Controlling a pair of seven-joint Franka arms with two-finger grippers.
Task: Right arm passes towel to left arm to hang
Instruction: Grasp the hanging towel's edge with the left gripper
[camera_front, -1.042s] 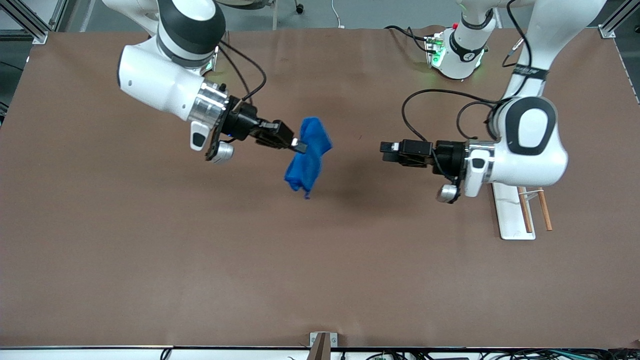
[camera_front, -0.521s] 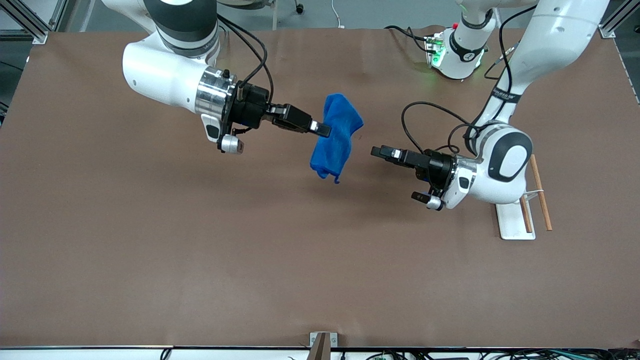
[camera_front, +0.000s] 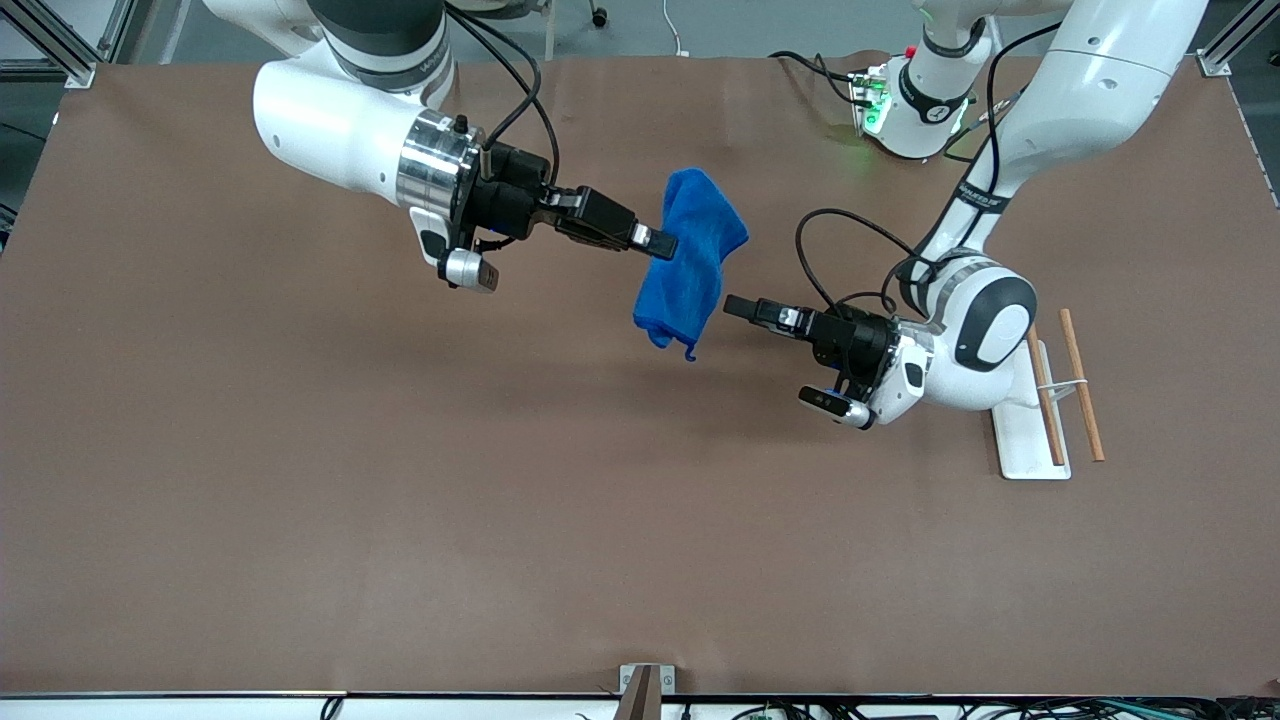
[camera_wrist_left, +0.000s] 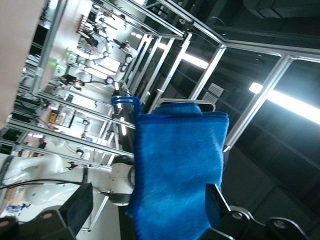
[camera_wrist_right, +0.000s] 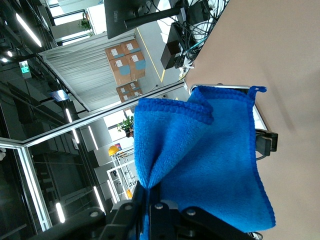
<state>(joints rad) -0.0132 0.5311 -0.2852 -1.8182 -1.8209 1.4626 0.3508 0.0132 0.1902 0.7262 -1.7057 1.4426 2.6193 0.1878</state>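
Front view: the towel (camera_front: 693, 258) is gripped by the right gripper (camera_front: 660, 242) and hangs over the table (camera_front: 300, 500) middle; the left gripper (camera_front: 737, 306) is just beside its lower edge.

Left wrist view: spread fingers (camera_wrist_left: 80, 207) flank the towel (camera_wrist_left: 175, 170).

Right wrist view: the towel (camera_wrist_right: 205, 165) is seen clenched.

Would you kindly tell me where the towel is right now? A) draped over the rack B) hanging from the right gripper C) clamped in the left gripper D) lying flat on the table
B: the towel hangs from the shut right gripper over the table; the left gripper is open beside it.
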